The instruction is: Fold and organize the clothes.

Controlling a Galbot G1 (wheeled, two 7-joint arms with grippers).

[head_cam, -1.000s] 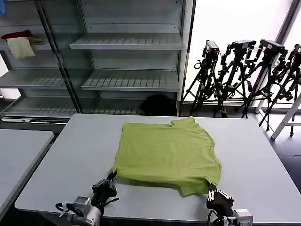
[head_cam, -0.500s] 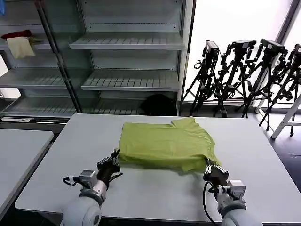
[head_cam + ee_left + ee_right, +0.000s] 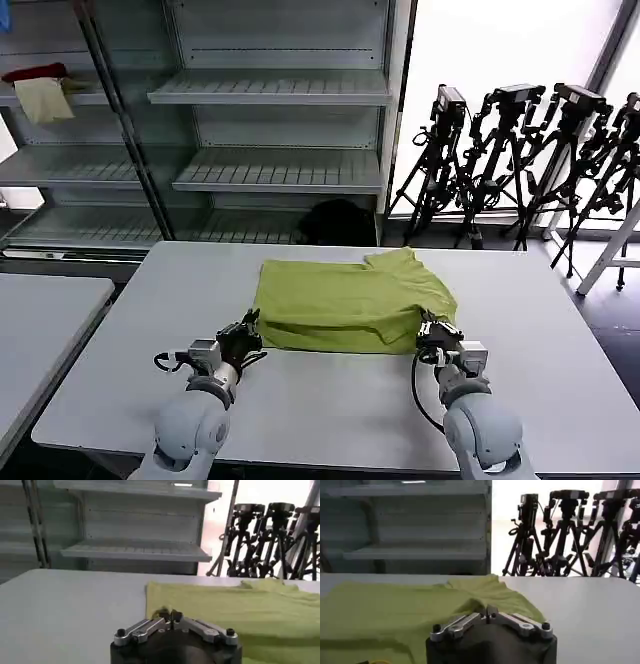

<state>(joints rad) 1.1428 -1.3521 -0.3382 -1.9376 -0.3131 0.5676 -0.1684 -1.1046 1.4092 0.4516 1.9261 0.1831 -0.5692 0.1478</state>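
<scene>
Pinching T-shirt point(image 3: 345, 300) hem, L gripper point(image 3: 247, 330) & R gripper point(image 3: 428, 335), on table point(image 3: 330, 400).

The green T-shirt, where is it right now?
In the head view the green T-shirt lies mid-table, its near hem pinched by the left gripper and right gripper.

A plain lime-green T-shirt point(image 3: 350, 300) lies on a pale grey table point(image 3: 560, 400).
</scene>
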